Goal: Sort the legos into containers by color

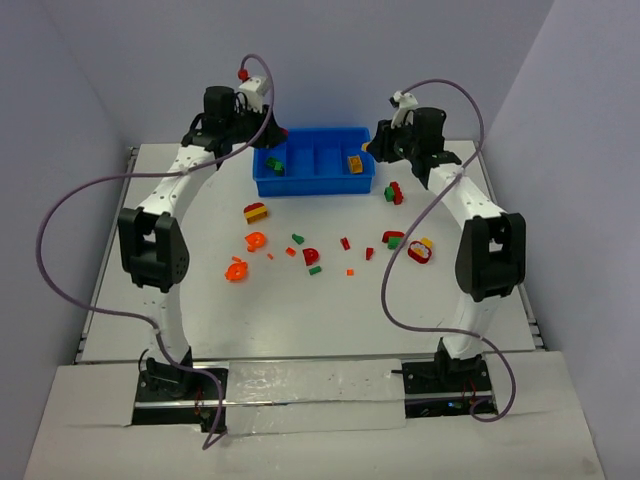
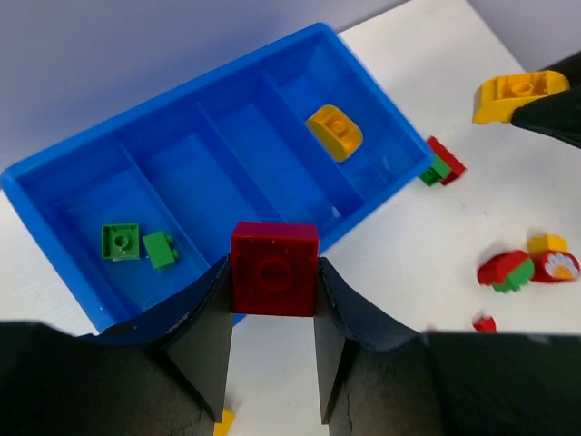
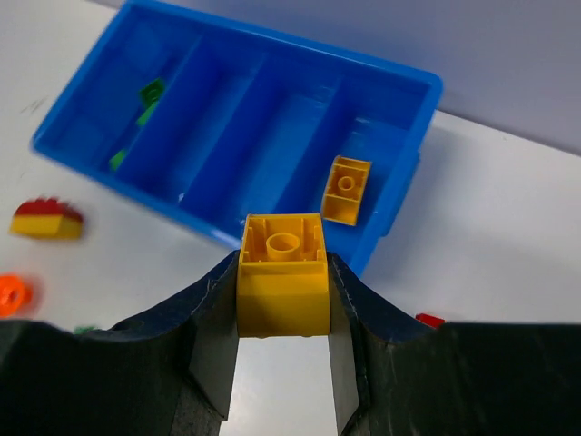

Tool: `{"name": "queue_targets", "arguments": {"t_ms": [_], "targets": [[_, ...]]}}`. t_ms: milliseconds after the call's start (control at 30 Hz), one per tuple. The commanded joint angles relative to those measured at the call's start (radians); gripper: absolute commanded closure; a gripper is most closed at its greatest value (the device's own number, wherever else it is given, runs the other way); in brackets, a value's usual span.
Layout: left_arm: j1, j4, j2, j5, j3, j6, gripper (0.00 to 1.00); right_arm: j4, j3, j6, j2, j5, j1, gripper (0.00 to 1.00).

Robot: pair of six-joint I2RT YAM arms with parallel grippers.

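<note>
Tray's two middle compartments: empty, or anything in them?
Empty: the middle compartments show bare blue floors. Green legos lie only in one end compartment, a yellow lego in the other.

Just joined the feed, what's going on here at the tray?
Both arms are at the blue tray: the left gripper holds a red brick, the right gripper a yellow brick. The tray has two green pieces in one end compartment and a yellow piece in the other; the middle two are empty. Other loose pieces lie on the table.
</note>
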Motion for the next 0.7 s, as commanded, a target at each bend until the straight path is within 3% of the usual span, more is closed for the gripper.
{"name": "queue_targets", "arguments": {"t_ms": [0,267,667], "targets": [[-0.031,0.033,0.075,-0.170,0.091,-0.071,1.00,0.145,0.079,0.123,0.099,0.166,0.022,1.00],[-0.082,0.086,0.212,-0.301,0.192,-0.008,0.97,0.209,0.201,0.096,0.242,0.253,0.079,1.00],[-0.092,0.197,0.361,-0.331,0.271,0.047,0.87,0.243,0.320,0.093,0.389,0.345,0.098,0.97]]}}
